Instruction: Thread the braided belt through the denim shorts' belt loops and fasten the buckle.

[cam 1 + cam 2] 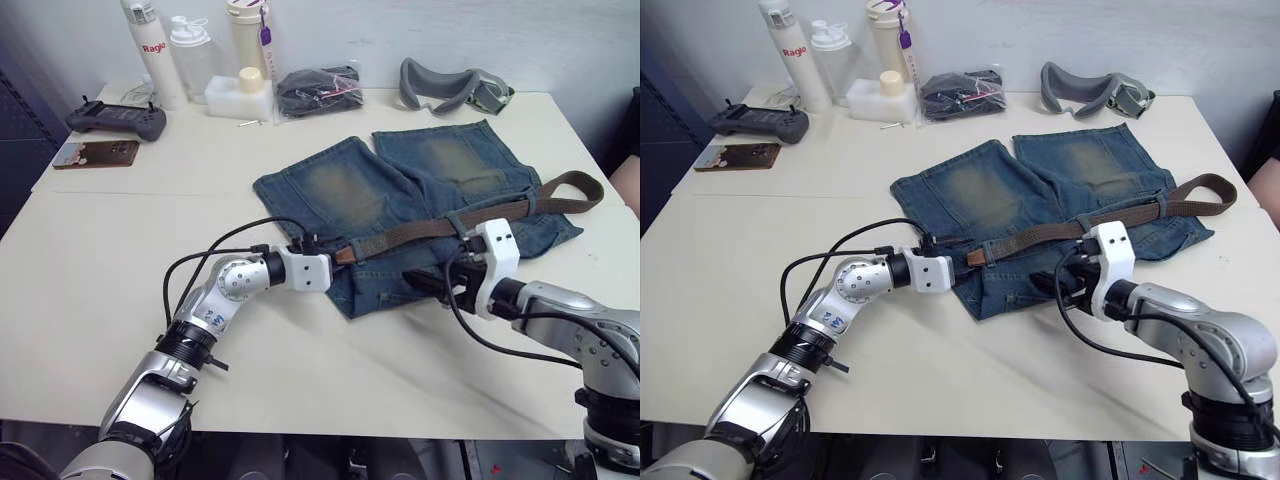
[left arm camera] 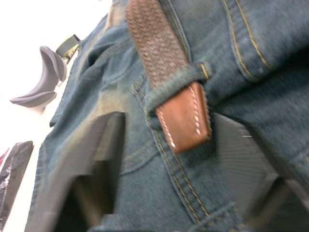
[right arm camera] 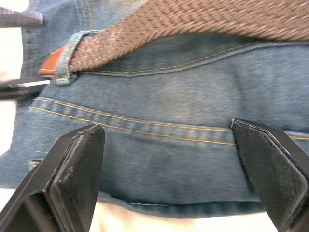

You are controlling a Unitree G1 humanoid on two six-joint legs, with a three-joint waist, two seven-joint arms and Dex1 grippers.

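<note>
While the braided belt [image 1: 440, 227] lies along the waistband of the denim shorts [image 1: 400, 190] at frame centre, its leather tip [image 2: 186, 118] is seen poking through a belt loop [image 2: 176, 82]; threading is judged under way; the left gripper [image 2: 166, 159] is closing around the tip and the right gripper [image 3: 166, 166] is held apart, clasping nothing; next, the tip must be gripped and drawn onward.

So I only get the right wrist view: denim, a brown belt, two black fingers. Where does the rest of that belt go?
Observer: The belt crosses the shorts at the waistband toward the robot's right, then doubles back in a bend past the shorts' edge, over the table.
Operator: And the tan bit at the far loop?
Observer: It's the belt's leather tip, poking out of a belt loop between the left gripper's closing fingers.
Operator: Anything else on the table?
Observer: Along the far edge, grey goggles, bottles and a black controller.
</note>
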